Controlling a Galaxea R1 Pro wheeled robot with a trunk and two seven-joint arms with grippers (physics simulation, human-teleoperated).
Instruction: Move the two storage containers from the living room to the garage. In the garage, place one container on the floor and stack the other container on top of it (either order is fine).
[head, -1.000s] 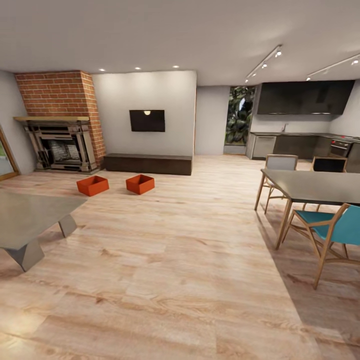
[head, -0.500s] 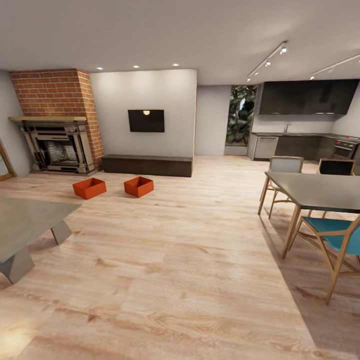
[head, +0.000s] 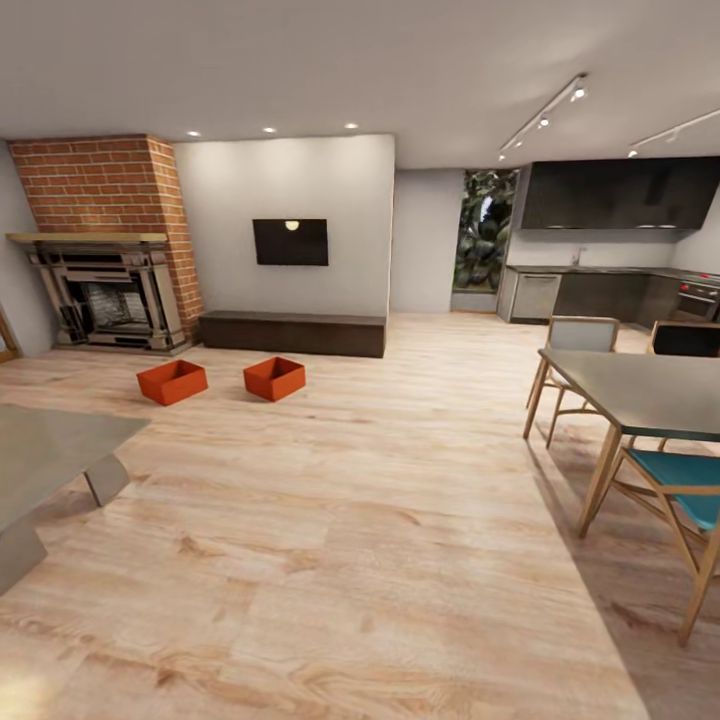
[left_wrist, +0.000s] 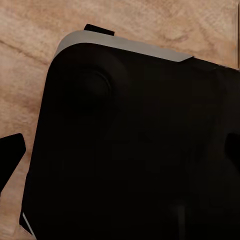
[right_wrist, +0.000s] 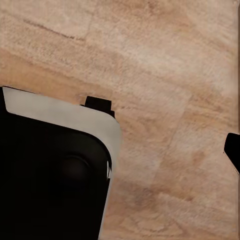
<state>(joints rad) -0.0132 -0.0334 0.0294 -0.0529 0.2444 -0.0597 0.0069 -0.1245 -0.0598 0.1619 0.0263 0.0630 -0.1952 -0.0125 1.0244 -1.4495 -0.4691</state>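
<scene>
- The brick fireplace stands at the far left of the living room, with a grey coffee table nearer on that side.
- The two storage containers sit apart, side by side on the light wood plank floor, before a dark low bench under a wall screen.
- A dining table with wooden chairs stands to the right, a dark kitchen behind it.
- Both containers lie far ahead, well apart from either hand.
- In the left wrist view a black body lies over the planks; in the right wrist view a like body.
- Each hand is spread.
</scene>
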